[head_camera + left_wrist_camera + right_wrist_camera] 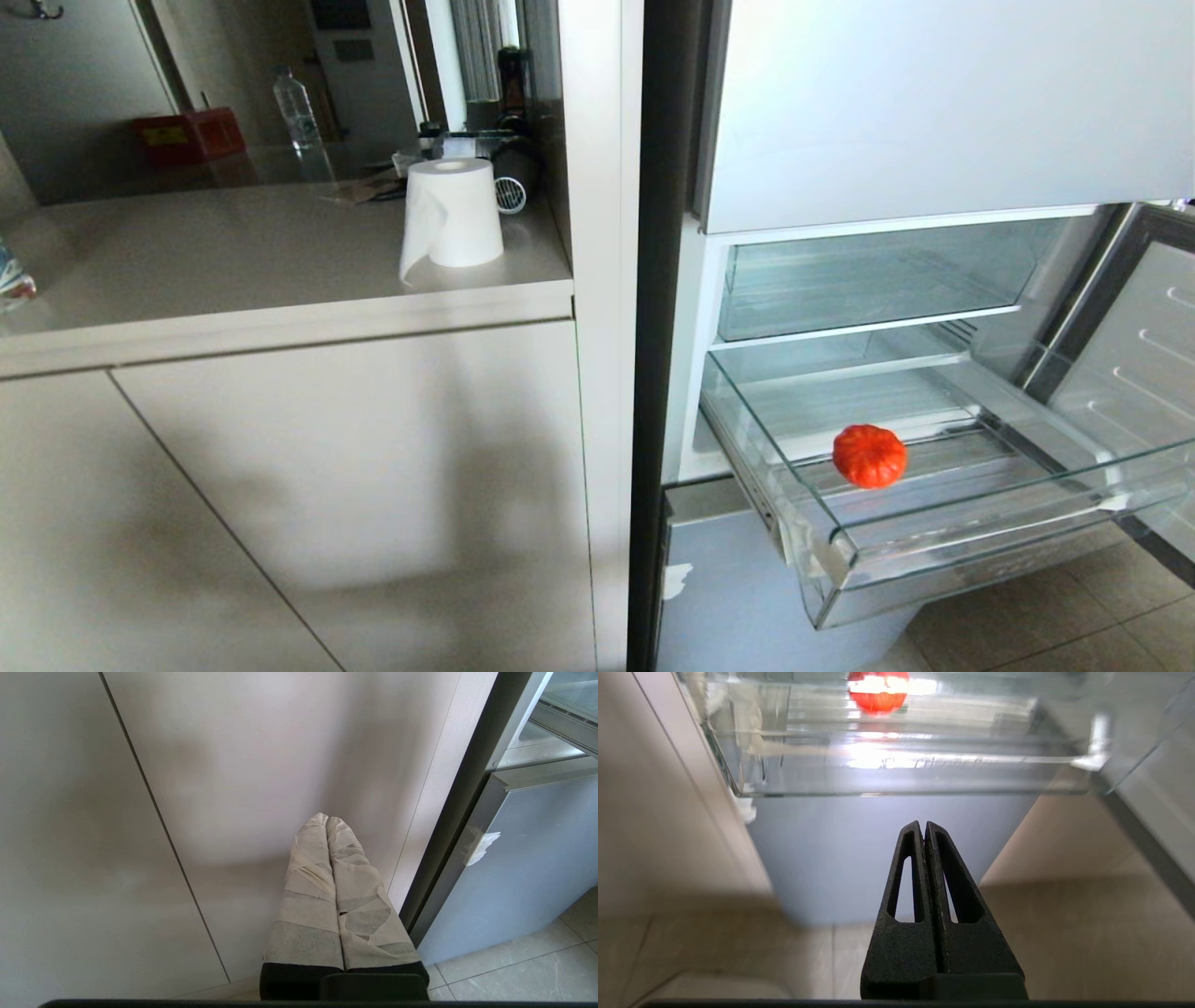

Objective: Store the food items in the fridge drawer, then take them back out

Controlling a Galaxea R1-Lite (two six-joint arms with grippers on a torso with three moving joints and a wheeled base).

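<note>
The wide, shallow, clear-plastic fridge drawer (pixel 943 551) stands pulled out from the open fridge, its long axis running across the fridge front and its thick rounded front lip facing outward over the tiled floor (pixel 1046 616). Inside it lies a single round, ribbed orange-red fruit (pixel 869 455), resting on the drawer's floor toward the left half; its stem end seems to face up, though that is hard to make out. The clear shelf compartment above (pixel 868 280) appears to hold nothing. The right gripper (pixel 923 828) hangs below and in front of the drawer's lip, black fingers pressed together on nothing. The left gripper (pixel 327 820), its fingers wrapped in pale tape and likewise pressed together, points at the beige cabinet door (pixel 233 788) beside the fridge.
</note>
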